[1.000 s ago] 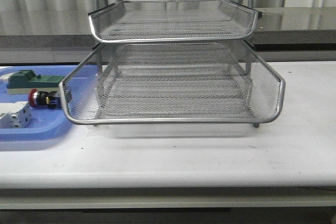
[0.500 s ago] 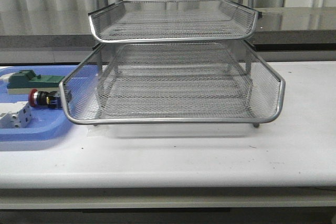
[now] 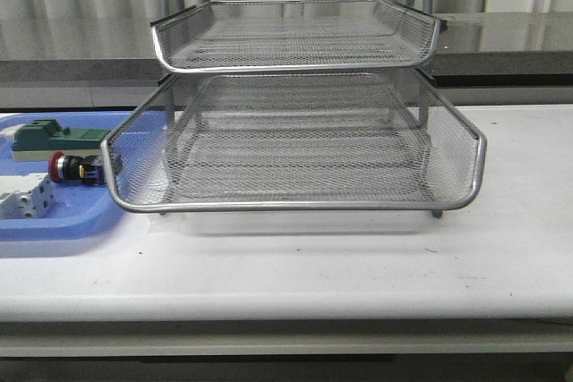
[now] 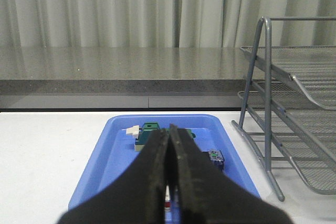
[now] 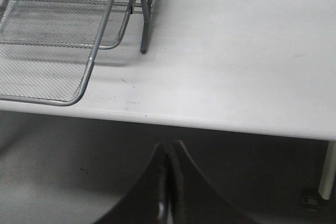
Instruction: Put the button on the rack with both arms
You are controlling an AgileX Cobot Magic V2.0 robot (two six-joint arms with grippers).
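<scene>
Nothing on the table moved since before. Wire rack (image 3: 295, 131) on white table (image 3: 358, 266). Blue tray (image 3: 54, 221) just left, red button (image 3: 72, 168) lying inside. Left gripper (image 4: 169, 145) and right gripper (image 5: 169, 153) both pressed together, holding nothing.

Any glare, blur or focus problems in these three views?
Front view: soft even light, rack sharp, button slightly soft. Left wrist view: shut fingers blurred up close, blue tray clear. Right wrist view: table washed out, fingers out of focus.

Shiny silver wire-mesh metal rack (image 3: 295, 145), smooth glossy blue plastic tray (image 3: 54, 221), matt white table (image 3: 358, 266).
</scene>
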